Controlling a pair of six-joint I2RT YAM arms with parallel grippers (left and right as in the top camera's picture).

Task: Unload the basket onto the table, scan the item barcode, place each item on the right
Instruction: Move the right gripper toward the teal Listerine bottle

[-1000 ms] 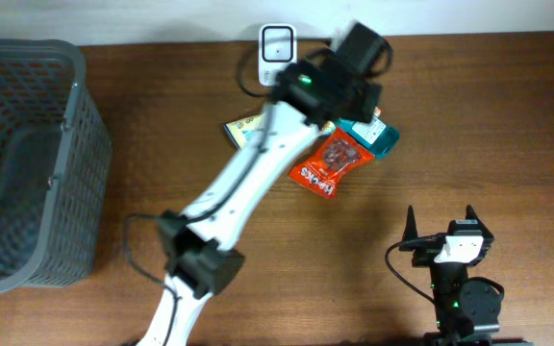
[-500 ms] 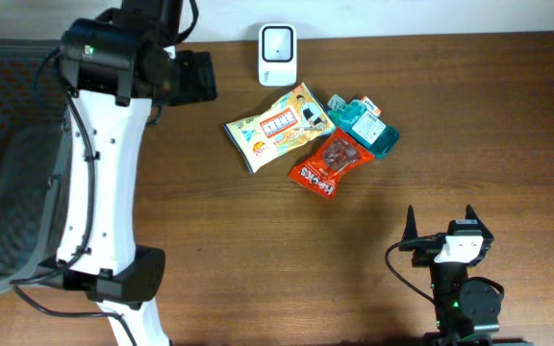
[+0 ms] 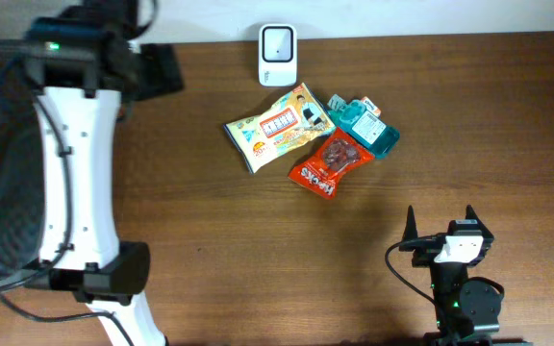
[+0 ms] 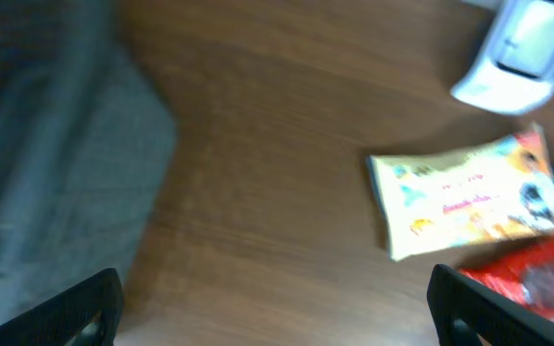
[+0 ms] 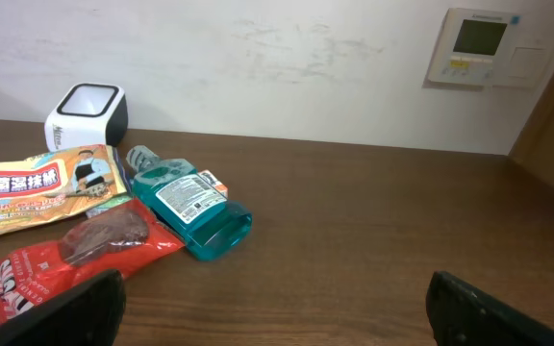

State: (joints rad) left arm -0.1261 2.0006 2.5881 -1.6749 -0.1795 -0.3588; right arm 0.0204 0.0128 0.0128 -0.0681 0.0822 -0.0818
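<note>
Right claw (image 3: 440, 213) at near edge of worktop (image 3: 508, 115), fingers spread, empty. Mid-worktop, three items in a touching cluster, none gripped: red pouch (image 3: 330, 163) nearest, yellow packet (image 3: 279, 127) behind-left, teal bottle (image 3: 368, 127) behind-right, lying on its side. Scanner (image 3: 277, 43) just beyond them at far edge, window up. Left claw (image 4: 277, 298) far left beside basket (image 4: 46, 144), spread wide, nothing between fingers; wrist view blurred.

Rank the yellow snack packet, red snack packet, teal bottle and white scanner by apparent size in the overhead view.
1. yellow snack packet, clearly largest
2. red snack packet and teal bottle: look about alike, so not ranked against each other
3. white scanner, smallest
</note>
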